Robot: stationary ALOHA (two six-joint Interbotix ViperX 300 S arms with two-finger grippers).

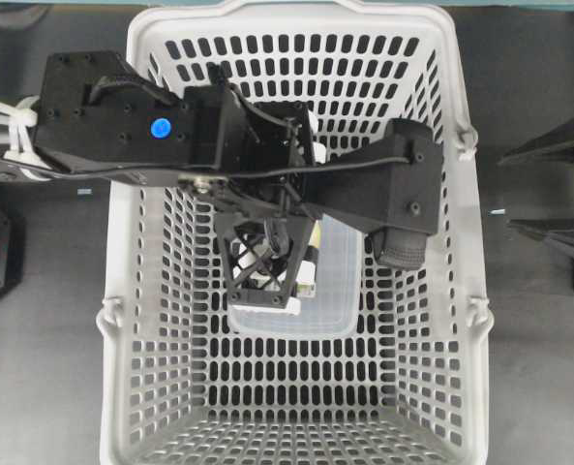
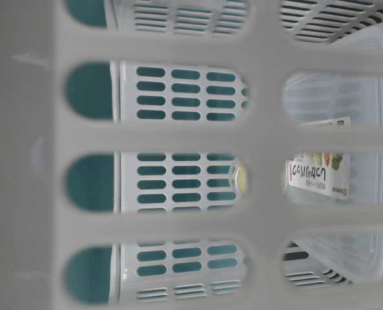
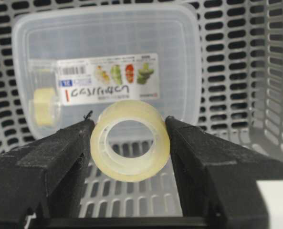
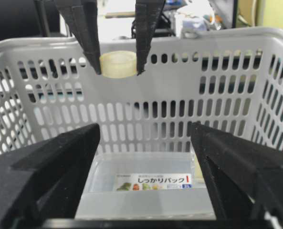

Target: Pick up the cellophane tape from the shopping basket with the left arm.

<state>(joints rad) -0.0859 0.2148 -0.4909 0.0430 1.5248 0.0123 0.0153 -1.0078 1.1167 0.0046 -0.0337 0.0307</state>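
Note:
The cellophane tape (image 3: 131, 171), a small pale yellowish translucent roll, lies flat between the black fingers of my left gripper (image 3: 130, 121), which is shut on its round outer edge. In the right wrist view the tape (image 4: 118, 64) hangs in the left gripper (image 4: 119, 71) about level with the rim of the shopping basket (image 4: 236, 36), well above the floor. From overhead the left arm (image 1: 161, 126) reaches over the basket (image 1: 112, 387), and its fingers hide the roll. My right gripper (image 4: 145, 126) stands open and empty, outside the basket (image 1: 507, 191).
A clear plastic box (image 3: 108, 43) with a colourful label (image 4: 153, 182) lies on the basket floor under the left gripper. A faint yellowish roll shape (image 3: 43, 102) shows at the box's left end; whether it is a reflection I cannot tell. Slotted basket walls (image 2: 178, 135) surround the gripper.

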